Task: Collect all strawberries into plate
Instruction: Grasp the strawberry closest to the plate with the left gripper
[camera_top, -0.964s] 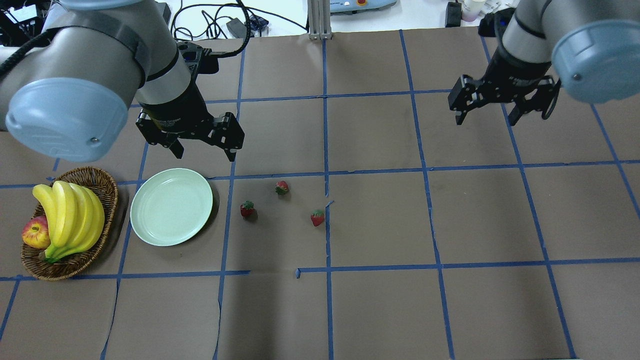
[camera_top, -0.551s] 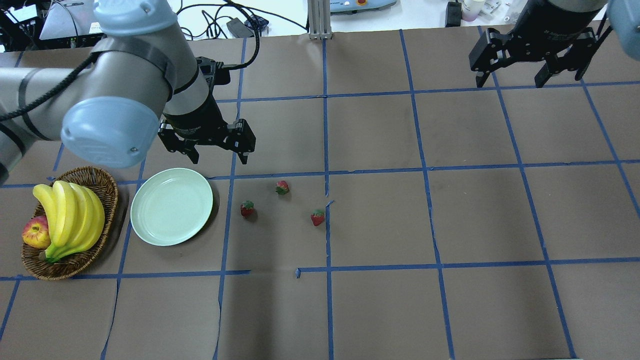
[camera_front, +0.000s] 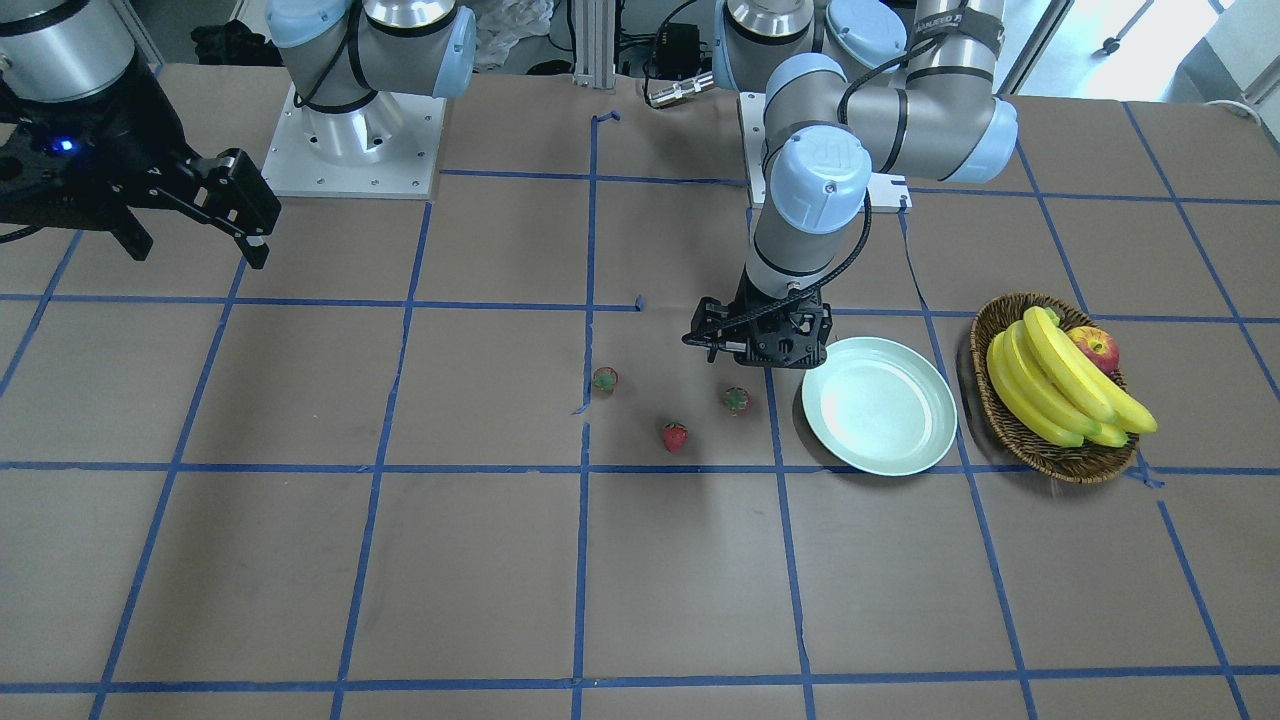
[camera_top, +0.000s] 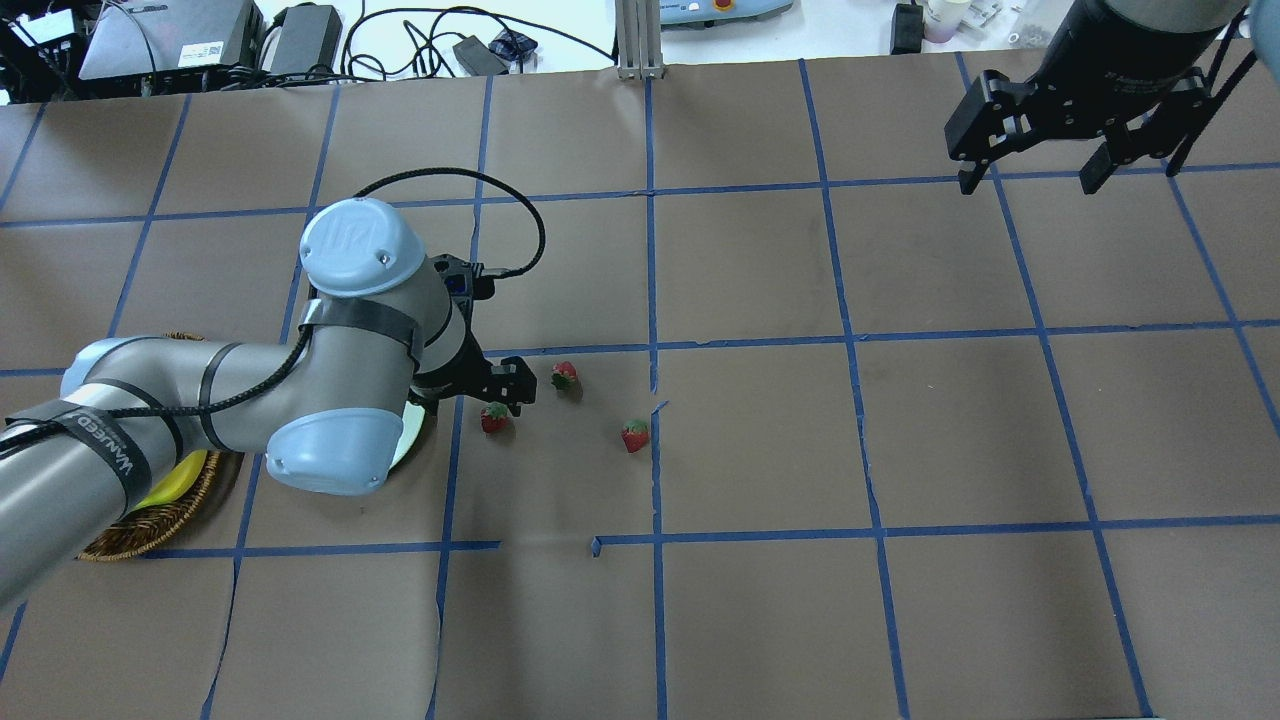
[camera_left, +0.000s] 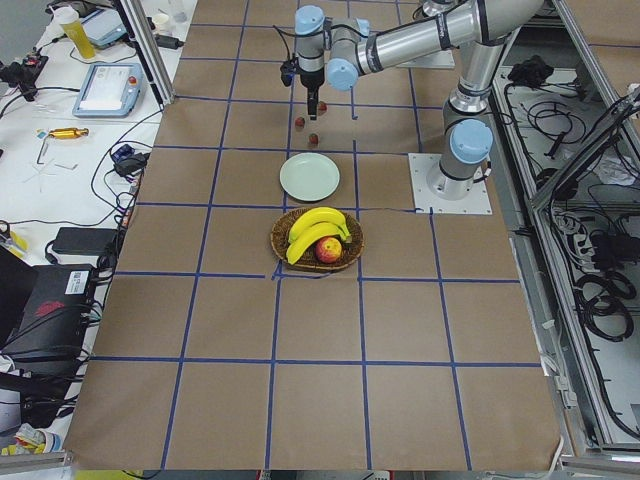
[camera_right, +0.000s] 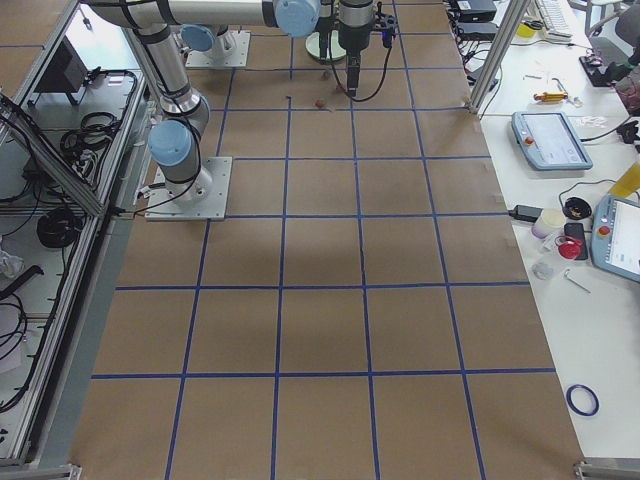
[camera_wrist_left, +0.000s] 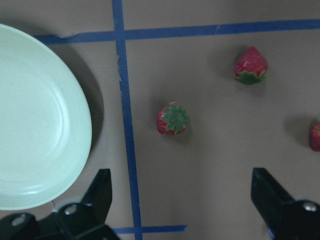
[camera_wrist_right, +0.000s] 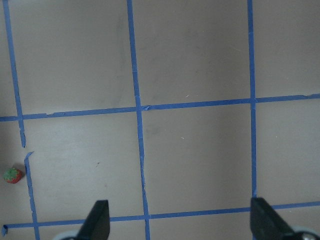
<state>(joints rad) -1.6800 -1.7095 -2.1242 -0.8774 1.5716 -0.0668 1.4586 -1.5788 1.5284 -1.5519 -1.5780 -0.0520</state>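
Strawberries (camera_front: 736, 400): three, all lying on the worktop (camera_front: 500, 560) beside the plate (camera_front: 880, 405), none inside it.

First strawberry (camera_wrist_left: 172, 120): just beside the plate rim, apart from it, with a blue tape line (camera_wrist_left: 125, 125) running between the two. Green cap faces up.

Second strawberry (camera_wrist_left: 251, 65): farther from the plate than the first, clear of it.

Third strawberry (camera_wrist_left: 315, 137): farthest from the plate, cut by the edge of the left wrist view.

Plate: flat on the worktop, with bare glossy surface showing in the front-facing view. The overhead view shows it mostly covered by the left arm.

Left tool (camera_wrist_left: 182, 182): jaws spread wide, holding nothing. It is low over the worktop at the strawberry side of the plate. In the wrist view the first strawberry lies ahead of the gap between its fingers (camera_wrist_left: 102, 185), touching neither.

Right tool (camera_top: 1028, 180): jaws spread wide, holding nothing. It hangs well apart from the plate, far beyond the third strawberry.

Basket (camera_front: 1040, 450): just beside the plate, on the side away from the strawberries. It carries bananas (camera_front: 1060, 385) and an apple (camera_front: 1095, 348).
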